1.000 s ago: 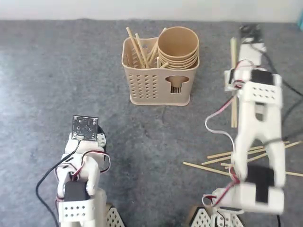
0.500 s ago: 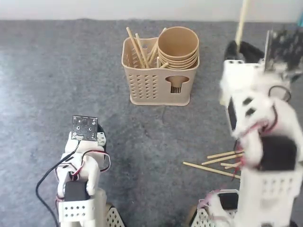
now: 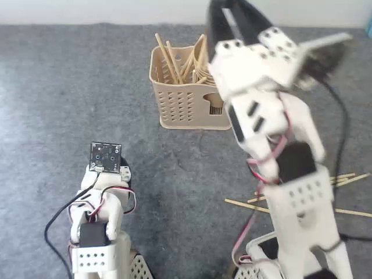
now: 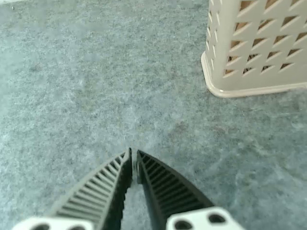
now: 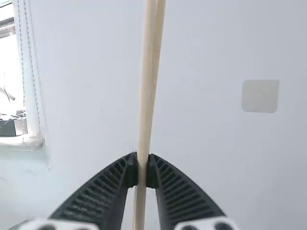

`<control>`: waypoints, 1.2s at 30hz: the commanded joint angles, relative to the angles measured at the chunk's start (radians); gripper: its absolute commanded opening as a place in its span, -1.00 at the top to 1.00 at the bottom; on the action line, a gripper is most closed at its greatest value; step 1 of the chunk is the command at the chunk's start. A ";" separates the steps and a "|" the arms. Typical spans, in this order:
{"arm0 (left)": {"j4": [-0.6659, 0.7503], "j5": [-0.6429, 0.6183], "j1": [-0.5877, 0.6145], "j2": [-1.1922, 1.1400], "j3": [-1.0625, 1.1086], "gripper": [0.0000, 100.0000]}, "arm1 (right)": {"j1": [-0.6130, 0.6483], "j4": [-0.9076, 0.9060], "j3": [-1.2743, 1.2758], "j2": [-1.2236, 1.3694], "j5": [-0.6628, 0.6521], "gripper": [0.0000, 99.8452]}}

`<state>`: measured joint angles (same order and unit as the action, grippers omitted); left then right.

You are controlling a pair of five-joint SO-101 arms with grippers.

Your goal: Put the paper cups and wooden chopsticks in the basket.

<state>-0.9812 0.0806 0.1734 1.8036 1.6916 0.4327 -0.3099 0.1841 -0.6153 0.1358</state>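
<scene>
Grey desk (image 3: 52,75) | right end effector (image 5: 141,165) pinching chopsticks (image 5: 149,72) aloft by the basket (image 3: 180,99) | left end effector (image 4: 133,160) pressed together, empty | step: delivery; next: tip down, let go inside | loose sticks (image 3: 256,206) waiting

this looks like a small robotics lab or hobby workspace set up in a plain indoor room. white arms (image 3: 99,232) built from printed-looking parts, with bare wires (image 3: 63,210) hanging loose, stand on a table covered in grey felt-like matting (image 3: 58,87). beyond them are a bare white wall (image 5: 216,48), a blank wall plate (image 5: 260,96) and a window (image 5: 5,72) with a sill.
</scene>
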 commanded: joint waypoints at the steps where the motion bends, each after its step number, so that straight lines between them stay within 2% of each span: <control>1: -0.011 0.006 -0.002 0.017 -0.005 0.97 | 0.012 0.113 -0.012 0.087 0.015 0.98; 6: -0.060 0.006 -0.006 0.017 -0.007 0.97 | 0.019 0.239 -0.018 0.245 0.015 0.98; 11: -0.129 0.006 -0.103 0.017 -0.007 0.97 | 0.033 0.340 -0.018 0.381 0.014 0.98; 19: -0.126 0.008 -0.101 0.017 -0.007 0.97 | 0.031 0.361 -0.018 0.490 0.011 0.97; 25: -0.126 0.008 -0.101 0.017 -0.007 0.97 | 0.044 0.361 -0.018 0.499 0.008 0.75; 31: -0.098 0.008 -0.101 0.017 -0.007 0.97 | 0.053 0.341 -0.011 0.444 0.006 0.73; 34: -0.092 0.008 -0.101 0.017 -0.007 0.97 | 0.053 0.197 -0.025 0.364 0.006 0.73; 36: -0.095 0.008 -0.101 0.017 -0.007 0.97 | 0.054 0.031 -0.035 0.278 0.006 0.73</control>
<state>-1.1009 0.0821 0.0813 1.8036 1.6916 0.4772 -0.0967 0.1857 -0.1765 0.1419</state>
